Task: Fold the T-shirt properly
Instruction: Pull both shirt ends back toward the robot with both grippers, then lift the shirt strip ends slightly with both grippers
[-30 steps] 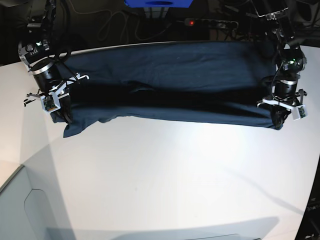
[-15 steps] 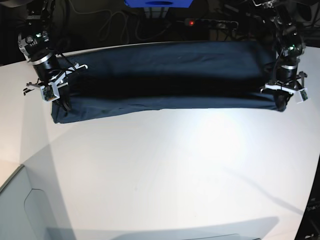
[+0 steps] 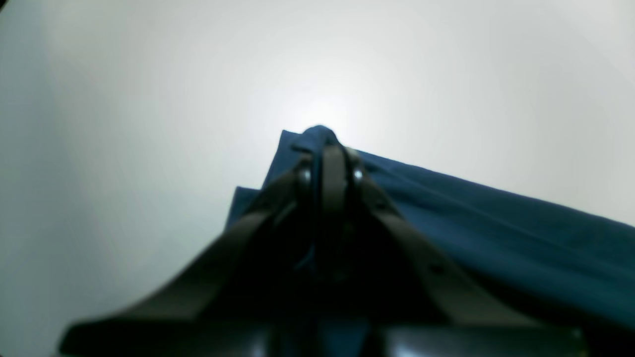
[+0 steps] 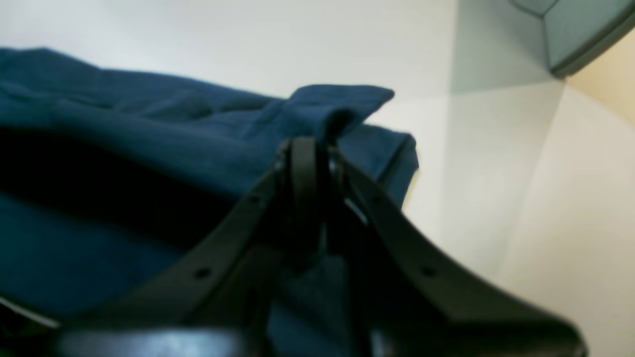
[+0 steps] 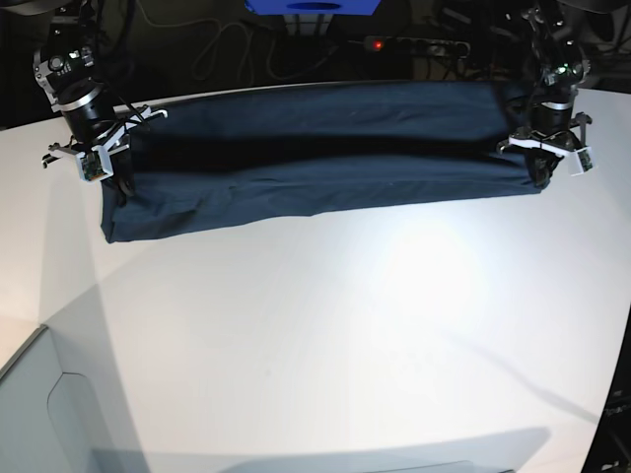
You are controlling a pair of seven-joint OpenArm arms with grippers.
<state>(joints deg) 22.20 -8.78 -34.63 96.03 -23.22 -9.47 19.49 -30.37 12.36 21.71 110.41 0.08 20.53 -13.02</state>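
Note:
The dark navy T-shirt (image 5: 315, 148) lies as a long folded band across the far part of the white table (image 5: 325, 335). My left gripper (image 5: 540, 175) is shut on the band's right end; in the left wrist view (image 3: 327, 144) cloth (image 3: 496, 228) is pinched between its fingertips. My right gripper (image 5: 120, 189) is shut on the left end; in the right wrist view (image 4: 312, 144) a fold of cloth (image 4: 342, 101) sticks out above the fingertips. The neck label is hidden.
A blue box (image 5: 314, 6), cables and a power strip with a red light (image 5: 377, 45) lie behind the table's far edge. A grey bin corner (image 5: 39, 414) sits at the near left and also shows in the right wrist view (image 4: 575, 29).
Both grippers moved away from the camera toward the table's far edge, carrying the shirt's near edge over. The band is now narrower and lies farther back, with its fold still held up.

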